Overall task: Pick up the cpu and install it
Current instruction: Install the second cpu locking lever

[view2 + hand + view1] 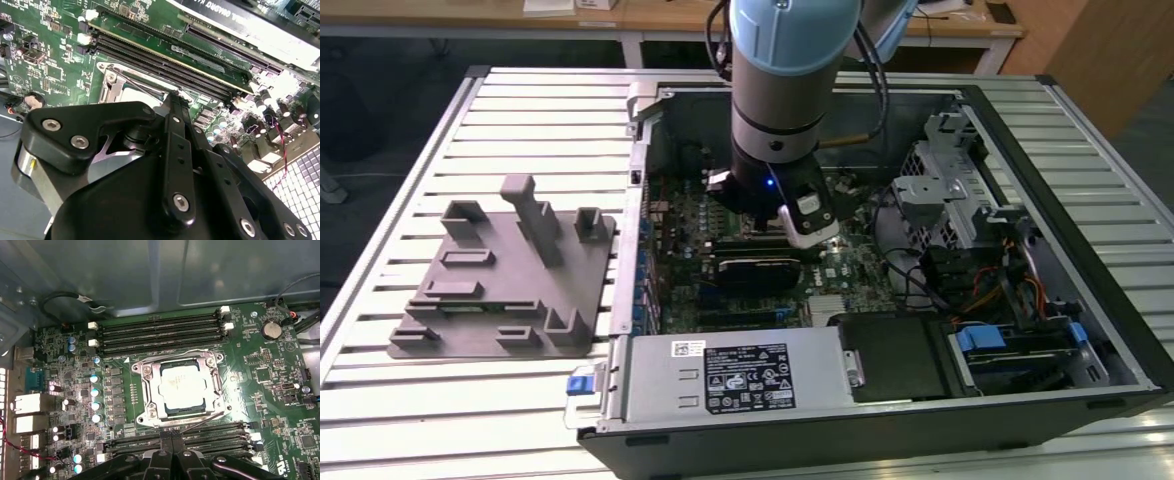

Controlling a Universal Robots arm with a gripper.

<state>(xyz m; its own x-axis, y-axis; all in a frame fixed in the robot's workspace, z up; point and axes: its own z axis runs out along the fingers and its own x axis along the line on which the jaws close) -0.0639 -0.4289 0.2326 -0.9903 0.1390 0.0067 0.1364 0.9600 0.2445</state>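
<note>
Presently observing the arm (781,90) reaching straight down into the open computer case (1014,400), itself lying on the slatted counter (520,110). Finding the wrist poised over the motherboard (280,390), near the middle of the case in the exterior view.

Noting the cpu (182,385) lying flat, silver top upward, inside the black socket, with the metal frame (145,375) surrounding it on all four sides. Recording a thin wire lever lying along the near edge of that frame. Seeing banks of long memory slots (160,332) running parallel on both sides of the socket.

Finding the jaws drawn narrow, the fingertips (162,445) meeting one another in the first wrist view and gripping nothing. Placing them just beside the socket, above the nearer bank of slots, apart from the cpu and not touching it. Confirming the same in the second wrist view, with the black fingers (176,150) pointing toward the socket corner.

Also recording a grey tray (494,300) with upright pegs resting on the counter at the exterior view's left, well apart from the arm.
</note>
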